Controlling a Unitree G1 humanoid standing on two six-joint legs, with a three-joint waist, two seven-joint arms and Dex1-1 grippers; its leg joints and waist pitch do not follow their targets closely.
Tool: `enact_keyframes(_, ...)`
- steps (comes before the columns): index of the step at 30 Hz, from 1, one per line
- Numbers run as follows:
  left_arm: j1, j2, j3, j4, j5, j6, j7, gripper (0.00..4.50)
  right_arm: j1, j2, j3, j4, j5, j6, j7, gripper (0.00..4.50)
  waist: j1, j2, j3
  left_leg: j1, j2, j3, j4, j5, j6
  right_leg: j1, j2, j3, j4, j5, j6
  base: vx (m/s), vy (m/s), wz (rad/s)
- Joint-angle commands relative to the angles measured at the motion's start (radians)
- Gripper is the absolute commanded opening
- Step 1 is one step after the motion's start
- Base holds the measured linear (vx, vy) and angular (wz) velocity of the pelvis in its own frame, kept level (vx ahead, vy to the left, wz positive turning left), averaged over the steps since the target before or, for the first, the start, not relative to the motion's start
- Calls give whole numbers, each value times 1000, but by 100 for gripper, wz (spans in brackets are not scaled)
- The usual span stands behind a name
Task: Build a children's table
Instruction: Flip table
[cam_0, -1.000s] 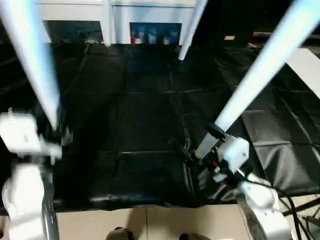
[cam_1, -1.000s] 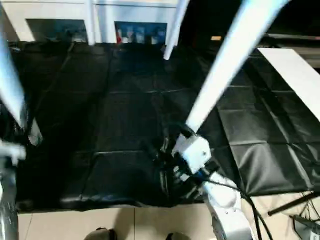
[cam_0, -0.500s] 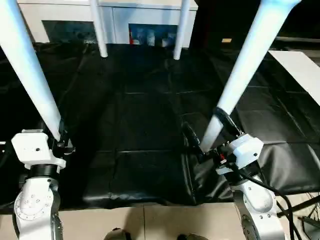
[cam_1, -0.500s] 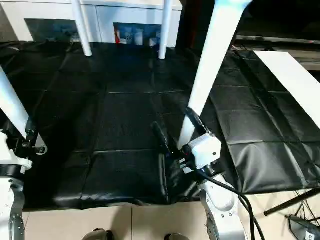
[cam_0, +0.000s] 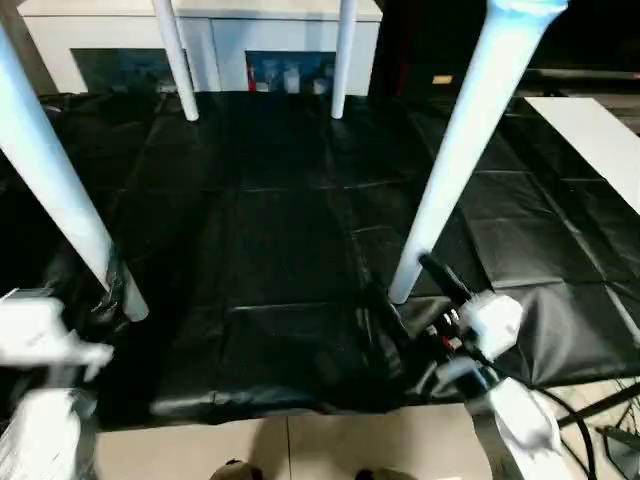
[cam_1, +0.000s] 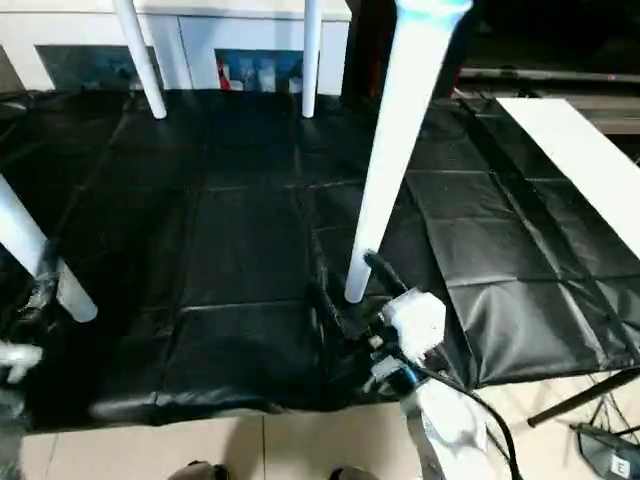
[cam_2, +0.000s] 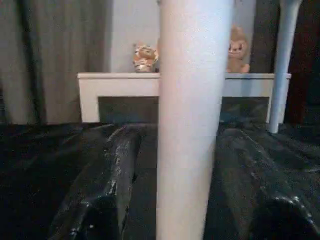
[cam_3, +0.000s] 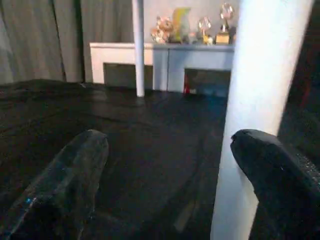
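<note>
Head views: four long tapered white tube legs stand on the black plastic floor sheet (cam_0: 280, 230). The near right leg (cam_0: 455, 170) rises just beside the right hand (cam_0: 415, 300), fingers spread.

Left wrist view: the left hand (cam_2: 192, 215) fingers flank the near left leg (cam_2: 192, 120); contact unclear.

Right wrist view: the leg touches one spread finger (cam_3: 272, 165).

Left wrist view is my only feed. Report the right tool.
Observer: The right tool is open, with the near-right leg beyond its fingers, close by one finger.
Operator: Now give me the far legs.
Observer: The far-left leg and the far-right leg stand on the black sheet, in front of the white cabinet.
Operator: Name what lies to the right.
Observer: A flat white board lies at the sheet's right side.
</note>
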Motion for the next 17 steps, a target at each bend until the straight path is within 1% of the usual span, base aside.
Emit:
enact_keyframes(1, 39, -19, 0, -56, -49, 86, -1, 311, 16, -3, -18, -37, 18, 19, -12, 450, 1, 22, -37, 29, 35, -22, -102, -556, -34, 4, -44, 28, -91, -400, -97, 0, 0, 0)
enact_keyframes(2, 51, -20, -8, -67, -49, 97, -4, 310, 19, -4, -19, -42, 18, 24, -15, 450, 1, 20, -36, 28, 36, -23, -102, -559, -37, 5, -45, 28, -88, -403, -97, 0, 0, 0)
enact_keyframes(3, 100, -20, -52, -118, -59, 151, -19, 310, 33, -9, -20, -64, 18, 52, -21, 450, 1, 19, -34, 27, 35, -24, -103, -568, -38, 3, -44, 28, -94, -431, -85, 0, 0, 0)
enact_keyframes(4, 134, -19, -89, -156, -69, 190, -30, 310, 42, -15, -19, -82, 17, 77, -24, 450, 0, 19, -35, 27, 35, -24, -103, -567, -41, 5, -44, 29, -91, -432, -82, 0, 0, 0)
enact_keyframes(5, 165, -20, -134, -199, -42, 221, -26, 310, 53, -14, -23, -107, 32, 121, -37, 450, 1, 16, -32, 23, 37, -25, -106, -566, -39, 7, -43, 30, -93, -437, -75, 0, 0, 0)
enact_keyframes(6, 170, -22, -141, -206, -39, 227, -24, 310, 54, -13, -24, -111, 36, 130, -40, 450, 2, 18, -32, 25, 37, -26, -106, -568, -39, 5, -42, 30, -93, -439, -70, 0, 0, 0)
enact_keyframes(7, 178, -31, -166, -219, -12, 238, 2, 310, 64, -8, -30, -134, 52, 184, -64, 450, 2, 19, -30, 30, 34, -24, -104, -587, -40, -3, -41, 31, -100, -473, -59, 0, 0, 0)
enact_keyframes(8, 178, -31, -166, -219, -12, 238, 2, 310, 64, -8, -30, -134, 52, 184, -64, 450, 1, 12, -30, 32, 32, -23, -101, -593, -40, -6, -38, 30, -104, -493, -50, 0, 0, 0)
enact_keyframes(9, 168, -38, -176, -208, 6, 243, 23, 310, 68, 1, -38, -138, 38, 229, -101, 450, 2, 7, -28, 29, 28, -26, -100, -593, -45, -6, -42, 29, -109, -560, -24, 0, 0, 0)
enact_keyframes(11, 156, -45, -182, -202, 12, 262, 42, 310, 67, 10, -48, -126, 1, 257, -144, 450, 0, 9, -27, 31, 25, -28, -98, -596, -54, -10, -43, 28, -114, -605, -8, 0, 0, 0)
enact_keyframes(12, 151, -45, -187, -204, 14, 283, 48, 310, 65, 14, -52, -115, -19, 257, -163, 450, -1, 9, -25, 32, 23, -29, -98, -602, -55, -11, -42, 26, -117, -622, -3, 0, 0, 0)
enact_keyframes(13, 146, -33, -200, -201, 27, 304, 47, 310, 60, 15, -56, -101, -47, 238, -176, 450, -4, 11, -26, 33, 23, -31, -97, -613, -61, -12, -43, 23, -119, -641, 4, 0, 0, 0)
enact_keyframes(14, 145, -31, -201, -201, 33, 304, 48, 310, 58, 15, -56, -100, -49, 235, -177, 450, -6, 11, -25, 33, 22, -33, -97, -619, -62, -13, -43, 22, -120, -646, 6, 0, 0, 0)
enact_keyframes(15, 141, -16, -212, -196, 78, 297, 60, 310, 50, 14, -57, -96, -68, 218, -181, 450, -13, 11, -25, 31, 22, -37, -100, -632, -61, -8, -41, 16, -123, -647, 10, 0, 0, 0)
enact_keyframes(16, 134, -3, -219, -186, 80, 282, 42, 310, 43, 19, -60, -97, -74, 215, -190, 450, -14, 14, -26, 32, 21, -38, -101, -635, -60, -8, -42, 16, -122, -644, 8, 0, 0, 0)
enact_keyframes(17, 129, 10, -226, -180, 82, 280, 30, 310, 35, 22, -61, -101, -80, 227, -203, 450, -19, 14, -27, 29, 21, -40, -104, -632, -57, -2, -42, 13, -121, -628, 3, 0, 0, 0)
